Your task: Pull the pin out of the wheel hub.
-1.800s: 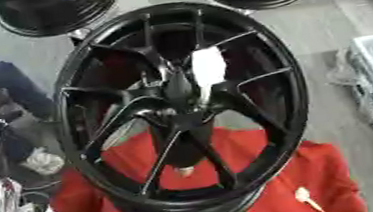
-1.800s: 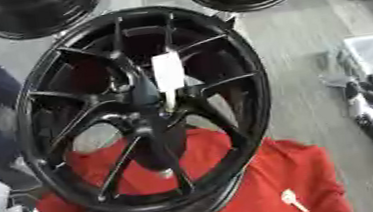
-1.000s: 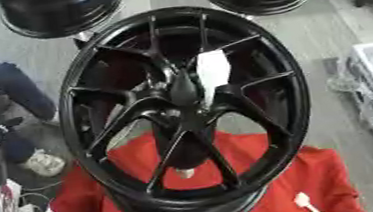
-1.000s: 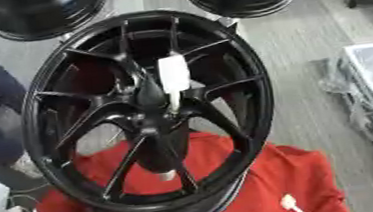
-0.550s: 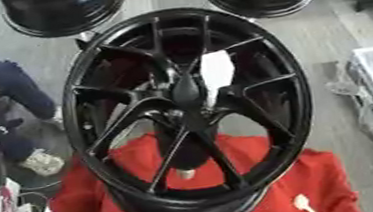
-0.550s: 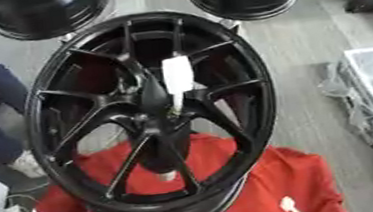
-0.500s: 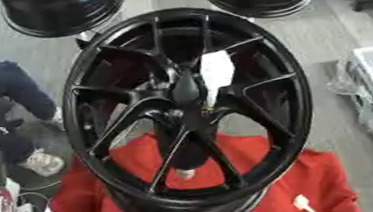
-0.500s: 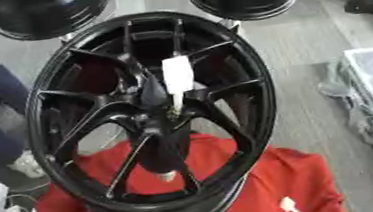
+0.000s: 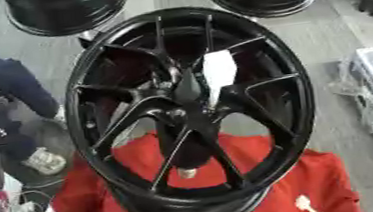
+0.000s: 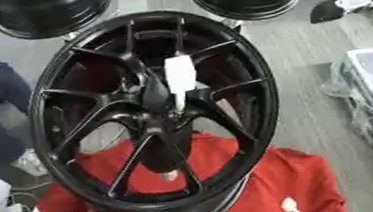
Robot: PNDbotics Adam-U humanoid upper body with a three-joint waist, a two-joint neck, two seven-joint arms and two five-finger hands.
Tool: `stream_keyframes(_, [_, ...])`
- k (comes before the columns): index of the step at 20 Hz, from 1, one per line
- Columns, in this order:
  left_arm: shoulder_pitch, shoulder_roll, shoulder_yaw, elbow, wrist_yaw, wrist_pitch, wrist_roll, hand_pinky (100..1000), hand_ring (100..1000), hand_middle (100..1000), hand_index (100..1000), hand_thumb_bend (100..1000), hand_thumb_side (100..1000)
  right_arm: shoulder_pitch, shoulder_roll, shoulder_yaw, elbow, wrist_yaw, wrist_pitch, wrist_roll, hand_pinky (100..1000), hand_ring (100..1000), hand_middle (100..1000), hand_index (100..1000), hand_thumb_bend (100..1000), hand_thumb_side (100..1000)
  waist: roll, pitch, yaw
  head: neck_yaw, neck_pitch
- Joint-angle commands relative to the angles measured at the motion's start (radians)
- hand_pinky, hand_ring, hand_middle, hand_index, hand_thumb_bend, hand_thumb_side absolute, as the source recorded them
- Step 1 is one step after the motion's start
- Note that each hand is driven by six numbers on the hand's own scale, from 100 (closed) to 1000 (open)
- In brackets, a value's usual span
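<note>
Wheel [image 9: 124, 150]: glossy black metal with slim spokes, seated on a red cloth [image 9: 322, 183]; judged heavy and rigid.
Pin [image 9: 219, 74]: a white, flat-looking tab on a thin stem, seen at the hub [image 9: 187, 90]; judged light and stiff, possibly slippery.
Hold: best taken by the white upper end and drawn straight out along its stem.
Hands: the left one shows at the left edge of the left view, but their state cannot be told.

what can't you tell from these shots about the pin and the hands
- Hands: barely in view, so their state is unknown.
- Pin: a blurred white shape at the hub; how it sits there is unclear.
- Wheel: its lower rim is cut off by the bottom edge.
</note>
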Motion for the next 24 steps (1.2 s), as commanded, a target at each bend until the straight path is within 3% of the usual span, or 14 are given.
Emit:
stream_keyframes(1, [-0.007, 0.016, -0.005, -0.013, 0.0, -0.001, -0.006, 682, 827, 709, 672, 320, 787, -0.045, 0.027, 0.014, 0.028, 0.04, -0.009, 0.029, 860, 906, 897, 957, 622, 310, 0.003, -0.021, 0.0, -0.004, 0.002])
stream_keyframes(11, [-0.008, 0.01, -0.008, -0.01, 0.0, -0.001, -0.011, 682, 828, 709, 672, 318, 788, -0.095, 0.146, 0.052, 0.088, 0.101, -0.027, 0.075, 859, 903, 892, 959, 619, 305, 0.01, -0.015, 0.011, -0.01, 0.002])
stream_keyframes(24, [-0.01, 0.004, -0.011, -0.01, -0.001, -0.001, -0.016, 683, 828, 709, 672, 316, 790, -0.119, 0.229, 0.064, 0.142, 0.131, -0.035, 0.095, 858, 904, 892, 960, 625, 306, 0.016, -0.008, 0.015, -0.018, 0.002])
